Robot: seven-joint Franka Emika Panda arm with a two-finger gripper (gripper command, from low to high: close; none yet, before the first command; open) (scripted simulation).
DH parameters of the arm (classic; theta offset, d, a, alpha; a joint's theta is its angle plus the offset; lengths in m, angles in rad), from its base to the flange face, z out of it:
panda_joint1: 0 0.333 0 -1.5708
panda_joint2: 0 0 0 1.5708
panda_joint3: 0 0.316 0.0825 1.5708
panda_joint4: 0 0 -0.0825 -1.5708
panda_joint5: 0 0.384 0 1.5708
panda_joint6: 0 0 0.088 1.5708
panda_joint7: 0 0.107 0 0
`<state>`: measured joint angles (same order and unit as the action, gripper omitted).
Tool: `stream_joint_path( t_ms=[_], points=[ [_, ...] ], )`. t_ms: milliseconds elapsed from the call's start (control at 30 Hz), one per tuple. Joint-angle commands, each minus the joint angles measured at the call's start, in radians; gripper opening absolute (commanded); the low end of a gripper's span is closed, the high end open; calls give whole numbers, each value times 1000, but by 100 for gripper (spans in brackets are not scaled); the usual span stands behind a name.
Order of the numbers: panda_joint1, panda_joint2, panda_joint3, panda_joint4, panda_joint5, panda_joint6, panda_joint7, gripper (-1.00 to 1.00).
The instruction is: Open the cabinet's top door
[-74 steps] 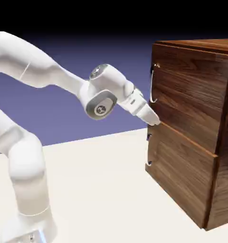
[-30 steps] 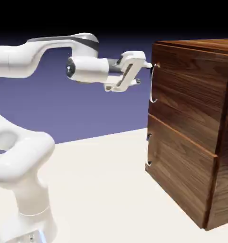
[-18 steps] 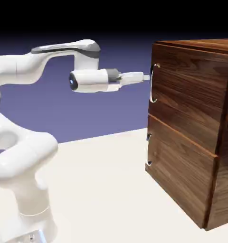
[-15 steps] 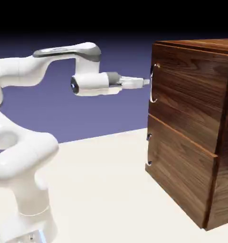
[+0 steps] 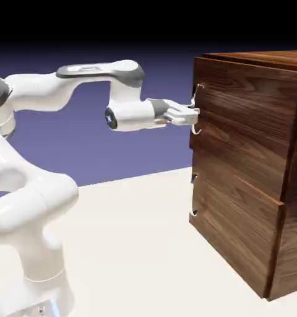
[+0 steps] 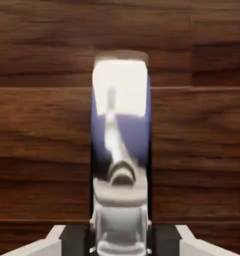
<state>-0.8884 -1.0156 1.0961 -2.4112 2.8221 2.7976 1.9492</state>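
Black pads [image 6: 74, 240] tip my white pincer [image 6: 121, 241], which is pinching the shiny silver top handle [image 6: 121, 155] from both sides, with the bar lying between my fingertips and mirroring bright shapes. Just beyond it is the top door [image 5: 250, 117], dark walnut-grained wood, its handle edge standing slightly out past the bottom door [image 5: 234, 213], which sits directly below with its own silver handle [image 5: 192, 195]. Both doors front the big boxy cabinet [image 5: 294, 235] at the exterior view's right, on a pale table [image 5: 132, 247] before a blue-violet backdrop [image 5: 151, 155].
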Motion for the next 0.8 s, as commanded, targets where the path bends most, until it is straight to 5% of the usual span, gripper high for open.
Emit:
stream_joint_path(
  t_ms=[0, 433, 767],
  points=[
    [36, -1, -27, -32, -19, -22, 3, -100],
    [468, -129, -463, -429, -431, -300, 108, -100],
    [579, -304, -821, -613, -861, -510, 223, -100]
  ],
)
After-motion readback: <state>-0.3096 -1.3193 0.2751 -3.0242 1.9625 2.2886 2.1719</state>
